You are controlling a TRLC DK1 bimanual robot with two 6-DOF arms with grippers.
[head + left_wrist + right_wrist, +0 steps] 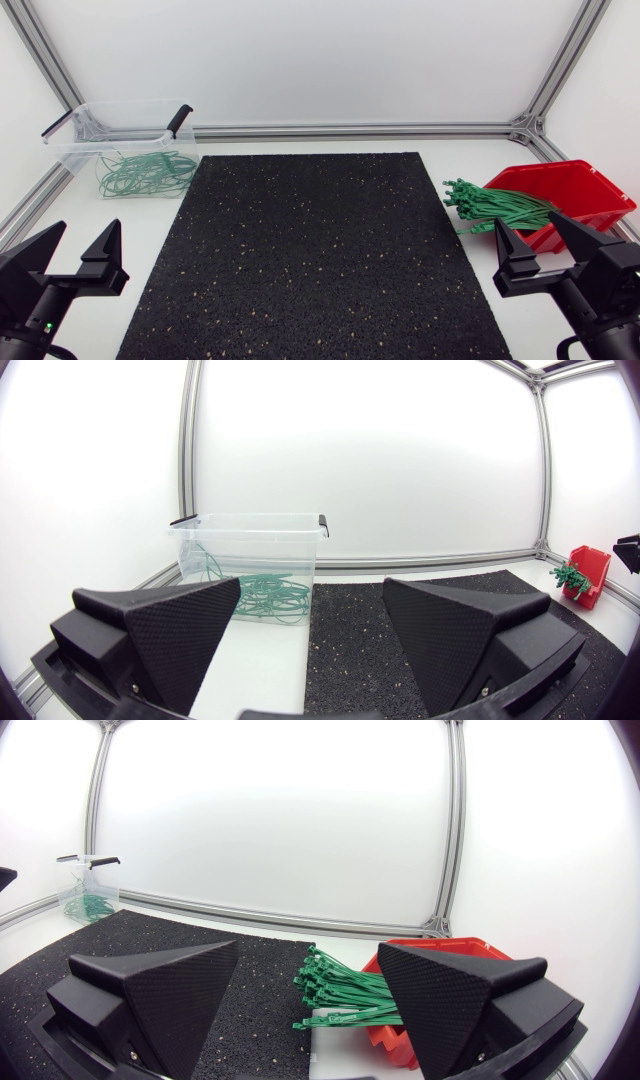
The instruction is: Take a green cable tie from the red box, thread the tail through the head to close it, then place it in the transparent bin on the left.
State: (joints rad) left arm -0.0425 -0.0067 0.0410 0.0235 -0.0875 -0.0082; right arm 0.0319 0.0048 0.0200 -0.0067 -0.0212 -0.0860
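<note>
White desk, black speckled rubber mat. Green cable ties spill from the red plastic box just ahead of my right gripper; it and my left gripper stand open, empty. Picking is not begun. The bundle looks tangled, so next I must single out one tie.

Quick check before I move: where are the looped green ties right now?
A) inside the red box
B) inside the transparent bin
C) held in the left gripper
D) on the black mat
B: the looped green ties lie inside the transparent bin at the far left, while the left gripper and the right gripper are both open and hold nothing.
</note>
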